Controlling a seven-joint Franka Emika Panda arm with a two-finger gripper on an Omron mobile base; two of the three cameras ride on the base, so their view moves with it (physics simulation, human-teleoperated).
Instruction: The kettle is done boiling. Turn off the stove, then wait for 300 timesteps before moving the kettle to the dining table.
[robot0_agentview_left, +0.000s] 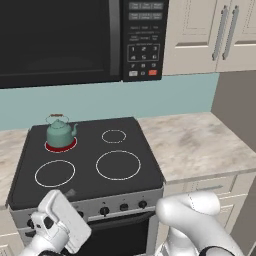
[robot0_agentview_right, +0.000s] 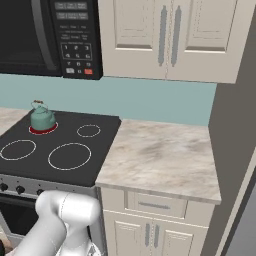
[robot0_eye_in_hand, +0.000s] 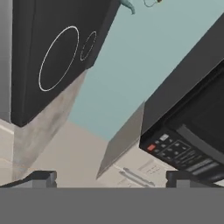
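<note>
The arm bends low, its hand (robot0_eye_in_hand: 111, 178) rolled sideways, the 2 fingertips (robot0_eye_in_hand: 42, 177) wide apart.

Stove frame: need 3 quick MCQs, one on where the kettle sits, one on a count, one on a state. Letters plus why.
1. Where does the small teal-green kettle sit on the black glass-top stove?
A. back-left burner
B. front-right burner
C. on the marbled counter beside it

2. How many ringed burners does the stove top have?
A. two
B. four
C. six

3. What state is the burner under the kettle in?
A. white ring, same as the rest
B. glowing red
C. covered by a pan

Answers:
1. A: in both base views the kettle stands on the far-left ring, near the teal wall.
2. B: three white rings plus the one under the kettle.
3. B: a red disc shows around the kettle's base, while the others are plain white outlines, so the stove looks on.
</note>
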